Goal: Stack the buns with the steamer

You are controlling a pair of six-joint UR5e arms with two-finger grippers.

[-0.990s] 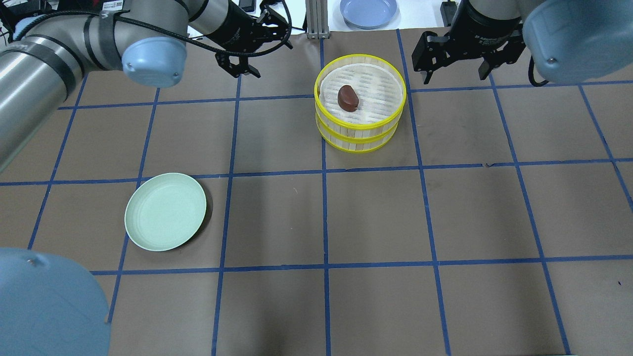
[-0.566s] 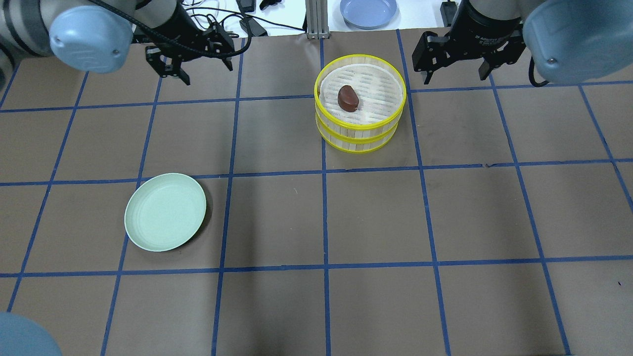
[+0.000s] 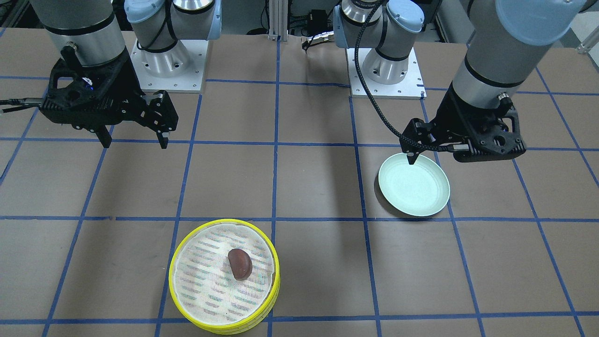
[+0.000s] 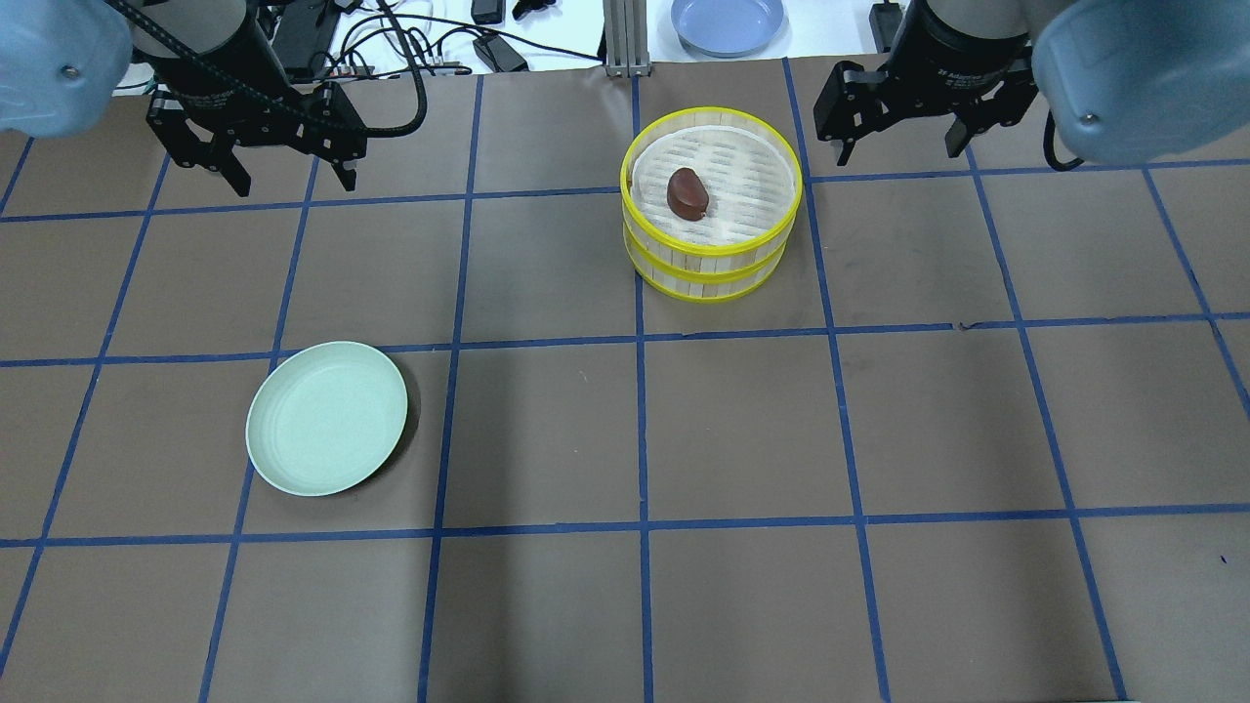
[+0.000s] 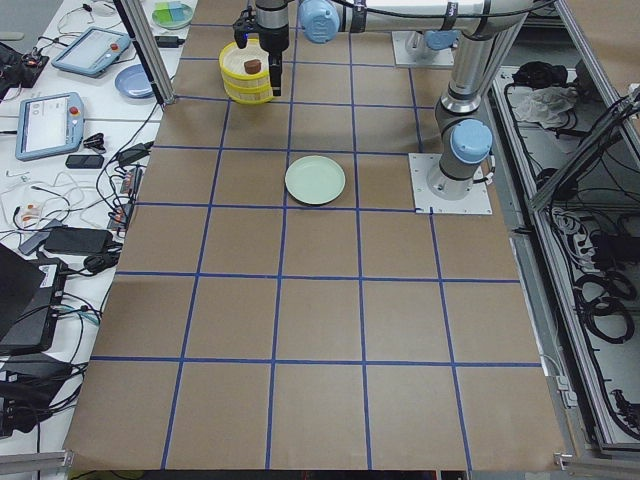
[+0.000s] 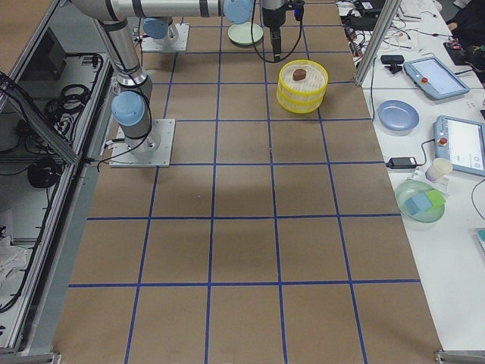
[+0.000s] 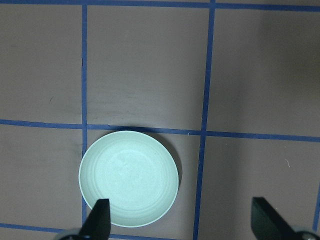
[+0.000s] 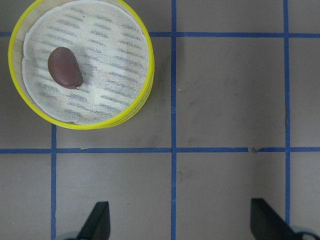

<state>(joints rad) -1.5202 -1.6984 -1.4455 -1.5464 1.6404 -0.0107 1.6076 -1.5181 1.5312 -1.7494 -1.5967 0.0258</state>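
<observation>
Change is all on the left arm: over the last second the left gripper (image 4: 293, 179) swings away from beside the bamboo steamer (image 4: 711, 269) out over the pale green plate. Right gripper (image 4: 896, 151) has not moved. Steamer, bun and plate sit where they were.

Reading for the task: looks like a retreat after a placement, not a new reach. Two yellow-rimmed tiers are already stacked, and the reddish-brown bun (image 4: 687, 193) lies on the liner of the top tier, a bit off centre. Cream-white bun is not visible in any view; it may be in the lower tier under the top one, cannot tell. Pale green plate (image 4: 327, 418) is bare. Judged near done or done.

Pose, left: wrist points straight down, gripper held high off the table. Its fingers (image 7: 100, 219) are spread wide with nothing between them. The wrist view shows the plate below, toward one finger and not centred in the gap.

Pose, right: also pointing straight down, hovering near the steamer on the robot's right side, apart from it. Fingers (image 8: 98, 221) are spread wide and hold nothing. The steamer sits off in the upper corner of its wrist view, not under the gap.
</observation>
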